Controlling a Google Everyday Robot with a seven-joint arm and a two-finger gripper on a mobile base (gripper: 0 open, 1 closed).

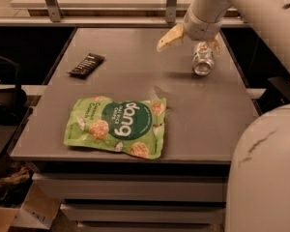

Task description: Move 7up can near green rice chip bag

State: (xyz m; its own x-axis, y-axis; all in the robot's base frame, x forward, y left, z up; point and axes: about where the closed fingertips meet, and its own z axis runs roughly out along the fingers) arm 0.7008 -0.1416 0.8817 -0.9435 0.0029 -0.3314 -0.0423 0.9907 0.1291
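Observation:
The 7up can point(202, 60) lies on its side at the right rear of the grey table point(203, 115), its shiny end facing the front. The green rice chip bag point(117, 125) lies flat near the table's front edge, left of centre, well apart from the can. My gripper point(191, 41) is open and hangs over the rear right of the table. One pale fingertip point(168, 38) is left of the can and the other point(214, 45) is just behind the can's right side. It holds nothing.
A flat dark wrapped bar point(86, 65) lies at the table's left rear. My arm point(241, 4) comes in from the upper right. My white base point(266, 173) fills the lower right. A shelf rail runs behind the table.

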